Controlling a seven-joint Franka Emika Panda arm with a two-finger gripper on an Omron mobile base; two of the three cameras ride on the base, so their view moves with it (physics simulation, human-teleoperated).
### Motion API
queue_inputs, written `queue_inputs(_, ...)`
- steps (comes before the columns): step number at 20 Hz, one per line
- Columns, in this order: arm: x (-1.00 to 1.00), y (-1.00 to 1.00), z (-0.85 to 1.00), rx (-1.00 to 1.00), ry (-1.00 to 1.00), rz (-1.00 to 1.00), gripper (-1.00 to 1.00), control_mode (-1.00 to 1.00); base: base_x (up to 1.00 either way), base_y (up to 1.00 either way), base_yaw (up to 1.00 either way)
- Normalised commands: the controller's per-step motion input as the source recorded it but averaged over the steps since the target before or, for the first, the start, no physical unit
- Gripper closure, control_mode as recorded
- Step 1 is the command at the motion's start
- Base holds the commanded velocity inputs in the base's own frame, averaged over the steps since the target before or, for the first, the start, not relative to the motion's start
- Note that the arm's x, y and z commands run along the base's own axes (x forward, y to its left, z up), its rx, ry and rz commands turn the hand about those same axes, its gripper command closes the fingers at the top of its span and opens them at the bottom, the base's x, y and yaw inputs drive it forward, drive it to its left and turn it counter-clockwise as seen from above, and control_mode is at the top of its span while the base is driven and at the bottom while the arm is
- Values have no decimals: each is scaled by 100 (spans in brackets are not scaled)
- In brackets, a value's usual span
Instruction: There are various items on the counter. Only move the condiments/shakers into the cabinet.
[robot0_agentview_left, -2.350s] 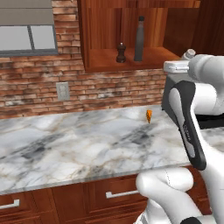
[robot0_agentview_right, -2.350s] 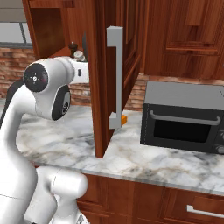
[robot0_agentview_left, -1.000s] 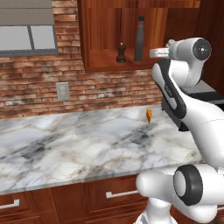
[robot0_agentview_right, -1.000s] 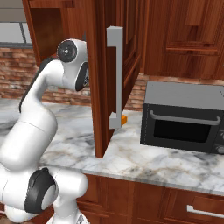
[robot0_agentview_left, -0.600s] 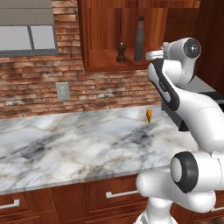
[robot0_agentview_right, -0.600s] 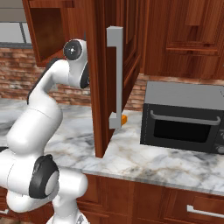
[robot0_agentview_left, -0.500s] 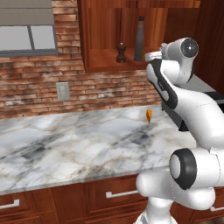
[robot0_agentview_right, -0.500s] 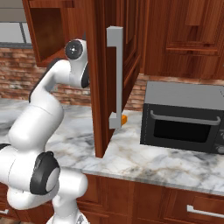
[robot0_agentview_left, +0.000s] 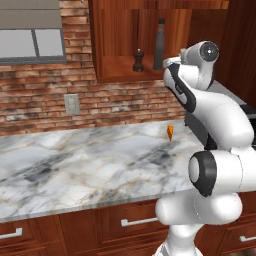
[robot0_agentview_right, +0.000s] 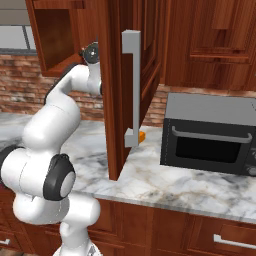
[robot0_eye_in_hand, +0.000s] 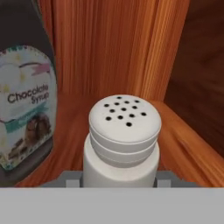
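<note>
I've got my arm (robot0_agentview_left: 200, 80) reaching up into the open wooden cabinet (robot0_agentview_left: 120, 75) above the worktop (robot0_agentview_left: 90, 160). In the hand view the pale shaker (robot0_eye_in_hand: 124, 140) sits dead centre, white cap with its black holes facing me, its body low between the pincer (robot0_eye_in_hand: 119, 179) tips, which show as grey stubs on either side of its base. The pincer is narrowed around the shaker; the jaws look to be gripping it, though the contact itself is cut off at the bottom of the view. The shaker is inside the cabinet, above the wooden shelf, with the back panel behind it and the side wall to its right.

Just beside it to the left stands the tall dark bottle (robot0_eye_in_hand: 24, 96), label reading "Chocolate Syrup". From the left base view I see that bottle (robot0_agentview_left: 159, 44) upright on the shelf, and the small brown pepper mill (robot0_agentview_left: 138, 60) near it to the left. The orange wedge (robot0_agentview_left: 170, 131) sits down on the marble worktop, well apart from everything else. From the right base view, the open cabinet door (robot0_agentview_right: 122, 85) hides my hand, and the black microwave (robot0_agentview_right: 210, 132) sits to the right.
</note>
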Motion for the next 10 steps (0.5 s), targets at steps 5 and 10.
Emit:
queue_inputs(5,42,-26,-5,0,0,0,100,-100,0,0,0)
queue_inputs(10,47,-21,-18,0,0,0,100,-100,0,0,0)
